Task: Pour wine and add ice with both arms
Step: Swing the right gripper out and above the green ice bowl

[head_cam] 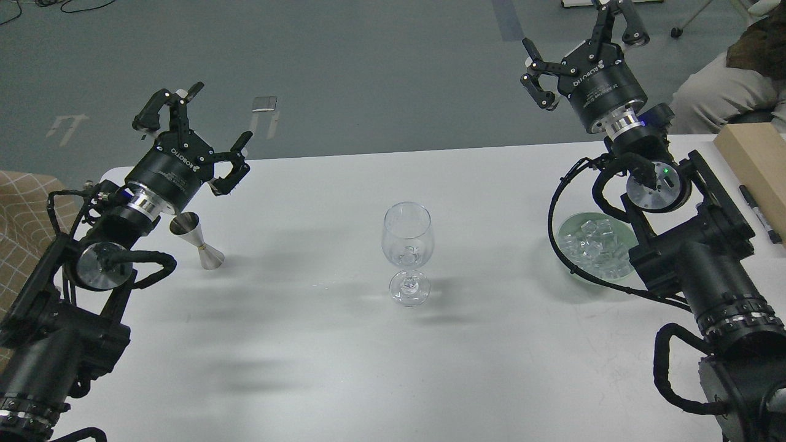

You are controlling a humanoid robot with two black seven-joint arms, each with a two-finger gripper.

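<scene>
Now left gripper (192,136) gapes above jigger (196,240); right gripper (580,59) gapes too

Lower right of the frame, the right arm (694,270) covers the near right side of the green bowl (568,230), so part of the ice (592,248) is out of sight. Far right edge, the wooden box (752,159) is cut off. Upper right corner, a seated person (721,92) shows only partly. Centre, any liquid in the wine glass (407,236) is too faint to tell. Left edge, a checked cloth (24,202) runs off frame.
</scene>
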